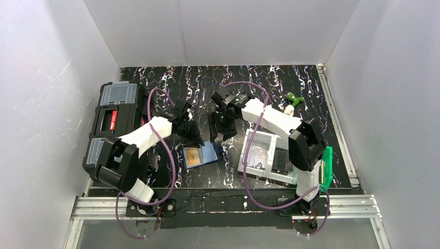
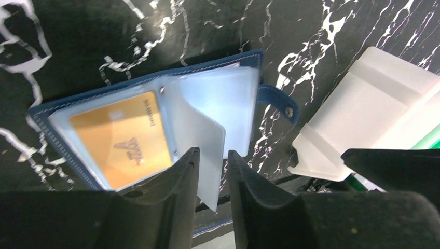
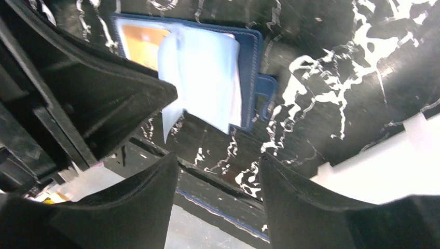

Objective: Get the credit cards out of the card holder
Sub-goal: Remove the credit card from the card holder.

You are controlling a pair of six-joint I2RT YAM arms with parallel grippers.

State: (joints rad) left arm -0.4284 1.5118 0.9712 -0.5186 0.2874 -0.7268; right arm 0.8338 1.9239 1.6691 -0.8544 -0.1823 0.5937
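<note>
Open card holder (image 2: 207, 104) under left hand (image 2: 213, 156)

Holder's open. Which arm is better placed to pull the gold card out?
Left, likely. The left gripper sits right at the card holder, jaws slightly apart astride a clear sleeve, beside the gold card. The right gripper hangs open farther off, only table between its jaws.

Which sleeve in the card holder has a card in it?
The flat left sleeve, showing a gold card; the lifted sleeve and right sleeve look empty.
</note>
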